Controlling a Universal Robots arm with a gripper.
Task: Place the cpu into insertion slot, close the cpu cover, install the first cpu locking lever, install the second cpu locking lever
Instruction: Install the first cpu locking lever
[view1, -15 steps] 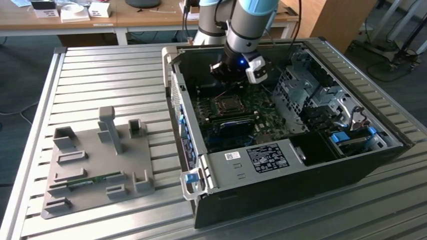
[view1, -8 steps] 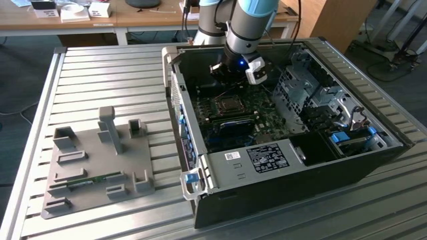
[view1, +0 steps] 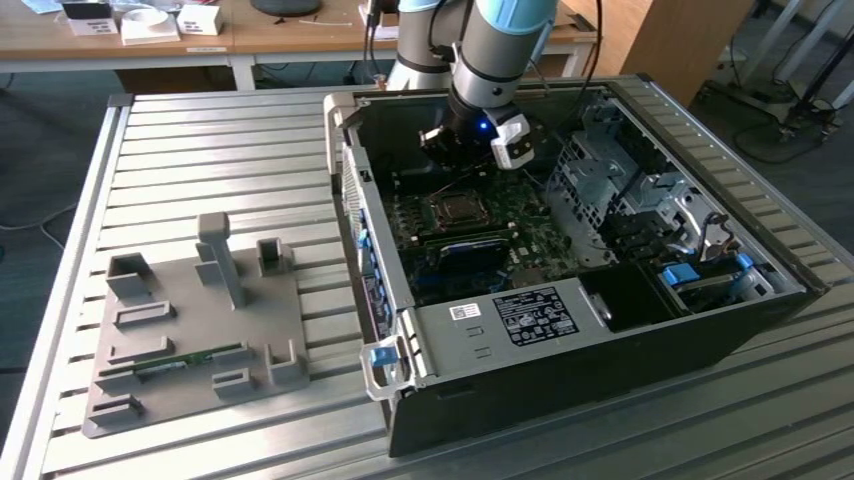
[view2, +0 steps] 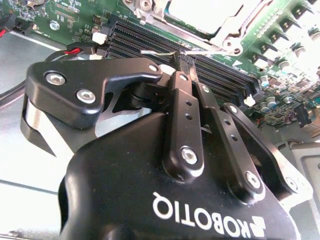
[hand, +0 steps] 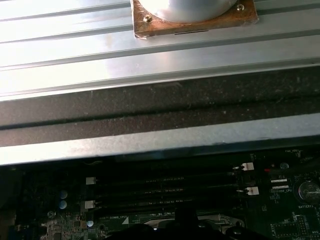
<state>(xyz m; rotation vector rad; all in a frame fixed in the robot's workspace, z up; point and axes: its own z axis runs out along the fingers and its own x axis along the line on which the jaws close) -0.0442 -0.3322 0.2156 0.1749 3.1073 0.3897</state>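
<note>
The open computer case (view1: 574, 330) lies on the slatted table with the motherboard (view1: 514, 235) facing up. The cpu (view2: 200, 12) shows its silvery top in the socket, and the cpu cover (view2: 235, 35) lies as a metal frame around it. In the exterior view the socket (view1: 459, 208) sits just in front of my gripper (view1: 451, 152). My gripper (view2: 181, 59) is shut, its fingers (view2: 186, 105) pressed together over the memory slots. A thin wire locking lever (view2: 157, 51) reaches right up to the fingertips; I cannot tell whether it is pinched.
Black memory slots (view2: 145, 42) run beside the socket. A metal drive cage (view1: 627, 190) fills the case on the exterior view's right. A grey fixture plate (view1: 194, 330) with upright posts and a green memory stick (view1: 174, 362) sits on the exterior view's left. The case wall (hand: 160, 112) is close.
</note>
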